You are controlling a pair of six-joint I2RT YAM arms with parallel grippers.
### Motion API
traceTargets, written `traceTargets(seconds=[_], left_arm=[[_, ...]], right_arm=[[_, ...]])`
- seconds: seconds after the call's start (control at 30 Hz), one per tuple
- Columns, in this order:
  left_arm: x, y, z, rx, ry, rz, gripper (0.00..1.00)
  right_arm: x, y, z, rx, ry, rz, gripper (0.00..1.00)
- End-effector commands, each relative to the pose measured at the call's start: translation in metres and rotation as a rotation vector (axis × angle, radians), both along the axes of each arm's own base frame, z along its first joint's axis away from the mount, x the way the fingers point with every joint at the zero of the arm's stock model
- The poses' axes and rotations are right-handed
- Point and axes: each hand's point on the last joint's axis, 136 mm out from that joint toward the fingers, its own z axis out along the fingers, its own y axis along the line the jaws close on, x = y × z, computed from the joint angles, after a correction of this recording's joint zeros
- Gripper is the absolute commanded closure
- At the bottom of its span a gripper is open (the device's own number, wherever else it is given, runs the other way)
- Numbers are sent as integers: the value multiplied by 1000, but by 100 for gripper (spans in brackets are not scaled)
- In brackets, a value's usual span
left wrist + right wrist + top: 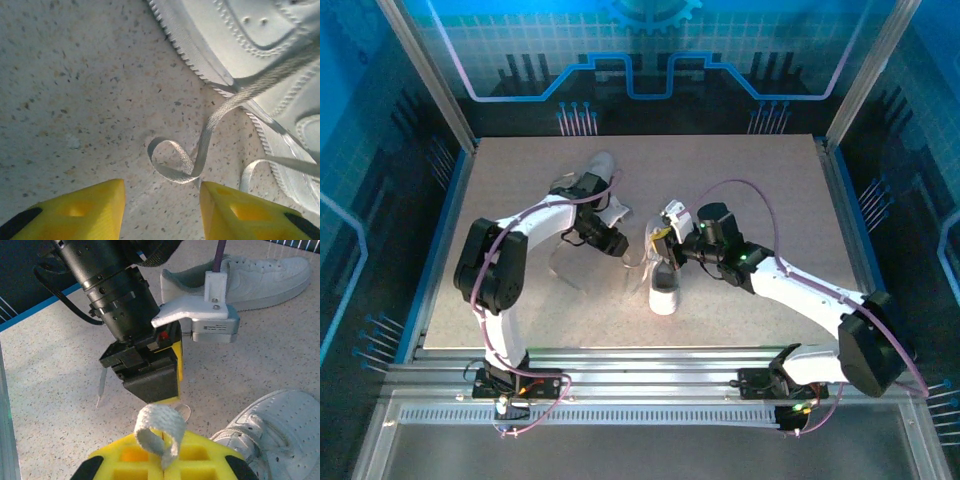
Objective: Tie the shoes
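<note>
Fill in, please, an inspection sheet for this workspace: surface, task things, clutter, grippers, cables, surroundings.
surface: speckled beige table.
job's things: near shoe mid-table; far shoe partly behind the left arm; lace loop lying on the table.
clutter: nothing seen.
grippers: left gripper open, close to the lace loop; right gripper shut on a lace.
cables: purple cables along both arms.
surroundings: blue-lit walls, metal frame.

White shoes (280, 425); pale grey lace (200, 145); yellow gripper fingers (85, 210); beige table (75, 75), dark-speckled.
</note>
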Motion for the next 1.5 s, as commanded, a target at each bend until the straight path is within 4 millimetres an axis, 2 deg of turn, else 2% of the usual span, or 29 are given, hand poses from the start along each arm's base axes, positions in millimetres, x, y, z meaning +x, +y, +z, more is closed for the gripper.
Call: traceTargets(seconds=[0.0,0.27,0.37,0.47,0.6,0.73,0.83,0.87,0.97,1.07,1.27,1.37,1.47], left_arm=[[-4,-11,-12,4,117,129,56],[-5,-19,-40,44,161,153,56],[0,-16,-34,53,129,162,75],[8,-12,-7,14,23,178,99],[14,-6,48,-46,-183,196,100],[7,-6,107,-136,-391,192,100],[-8,-19,148,-184,-553,117,100],[-15,-24,162,-196,-606,86,100],[-37,-37,190,-221,-727,16,100],[-64,-48,207,-252,-808,-42,100],[-113,-77,191,-140,-925,-207,100],[-136,-104,186,-208,-961,-300,100],[-148,-133,180,-237,-959,-403,100]], right_arm=[[1,1,-5,10,30,10,100],[4,0,-6,2,39,15,100],[6,-2,-4,10,55,1,100],[8,-5,-3,16,84,-17,100],[12,-10,-3,34,132,-43,100],[14,-9,1,62,157,-38,100],[10,-6,-2,72,187,-11,100],[13,-2,9,90,173,-1,100],[15,1,10,95,195,4,100],[20,0,8,76,231,-30,100],[31,-2,-1,78,318,-76,100],[29,2,-3,81,329,-54,100],[28,1,-1,81,324,-45,100]])
